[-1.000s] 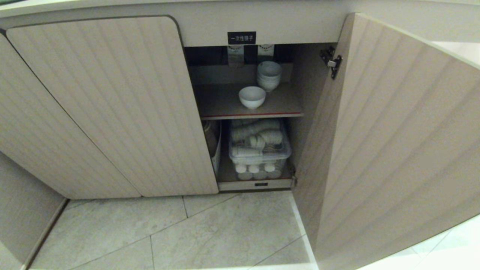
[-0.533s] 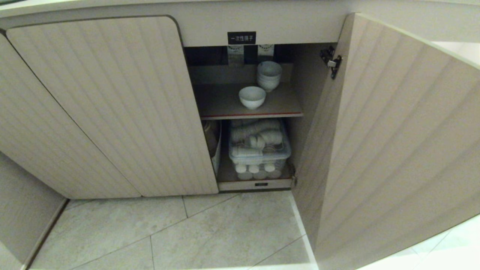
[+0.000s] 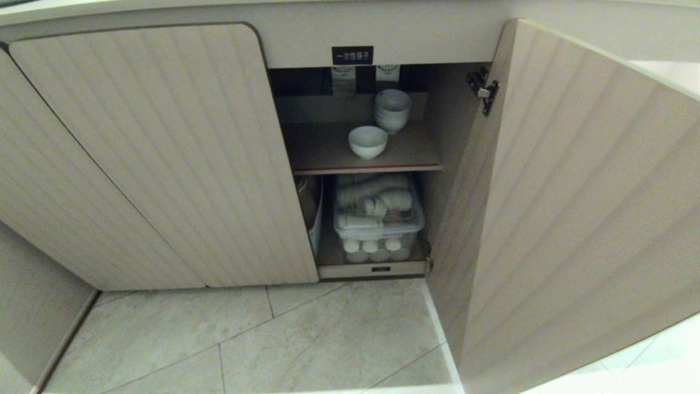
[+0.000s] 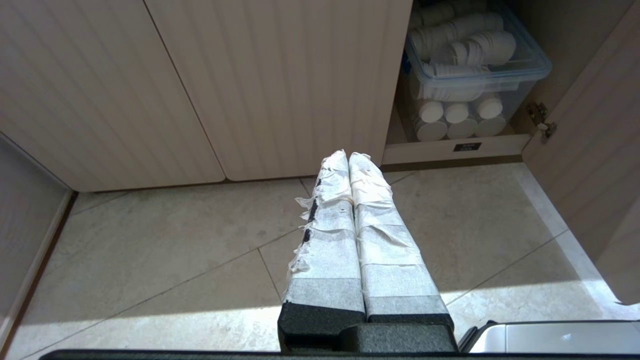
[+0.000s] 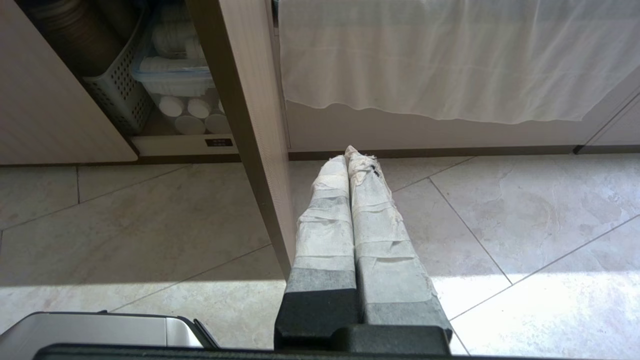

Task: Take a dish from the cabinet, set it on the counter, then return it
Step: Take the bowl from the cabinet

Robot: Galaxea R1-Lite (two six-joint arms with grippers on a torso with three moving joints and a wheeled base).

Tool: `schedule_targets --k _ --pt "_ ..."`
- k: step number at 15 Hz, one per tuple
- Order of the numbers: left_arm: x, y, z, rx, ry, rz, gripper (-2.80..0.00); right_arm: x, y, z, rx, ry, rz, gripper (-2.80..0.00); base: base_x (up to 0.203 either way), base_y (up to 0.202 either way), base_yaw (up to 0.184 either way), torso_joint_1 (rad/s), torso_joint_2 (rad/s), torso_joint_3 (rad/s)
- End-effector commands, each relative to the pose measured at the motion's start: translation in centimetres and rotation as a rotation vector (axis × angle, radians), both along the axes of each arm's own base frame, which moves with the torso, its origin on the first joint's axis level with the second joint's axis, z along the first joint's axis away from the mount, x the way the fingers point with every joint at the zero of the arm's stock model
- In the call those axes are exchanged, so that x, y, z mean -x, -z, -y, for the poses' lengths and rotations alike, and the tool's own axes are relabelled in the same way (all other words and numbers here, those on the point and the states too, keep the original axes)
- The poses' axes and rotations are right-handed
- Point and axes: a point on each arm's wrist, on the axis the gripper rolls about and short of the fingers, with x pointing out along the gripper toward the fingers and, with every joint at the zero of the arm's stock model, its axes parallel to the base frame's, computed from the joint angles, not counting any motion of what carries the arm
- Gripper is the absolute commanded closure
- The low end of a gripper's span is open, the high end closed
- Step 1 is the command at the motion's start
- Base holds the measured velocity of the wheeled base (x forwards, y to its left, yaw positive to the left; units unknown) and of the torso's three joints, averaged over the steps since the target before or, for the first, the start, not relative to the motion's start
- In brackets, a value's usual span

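dish (image 3: 367,141) unmoved on cabinet (image 3: 358,150) shelf

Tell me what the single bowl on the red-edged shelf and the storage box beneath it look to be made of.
The dish: likely glazed ceramic or porcelain, going by its plain, smooth white surface; melamine cannot be excluded. The storage box: clear plastic, since the white cups inside show through its walls, with a bluish rim.
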Motion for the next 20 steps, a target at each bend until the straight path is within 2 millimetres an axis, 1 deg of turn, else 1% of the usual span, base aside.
schedule_targets --k 1,20 --pt "0.00 0.00 0.00 0.000 0.000 0.000 0.00 0.00 0.00 0.00 0.001 0.000 0.000 0.00 0.000 0.000 0.000 0.000 0.00 0.000" --pt "0.00 0.00 0.00 0.002 0.000 0.000 0.00 0.00 0.00 0.00 0.001 0.000 0.000 0.00 0.000 0.000 0.000 0.000 0.00 0.000"
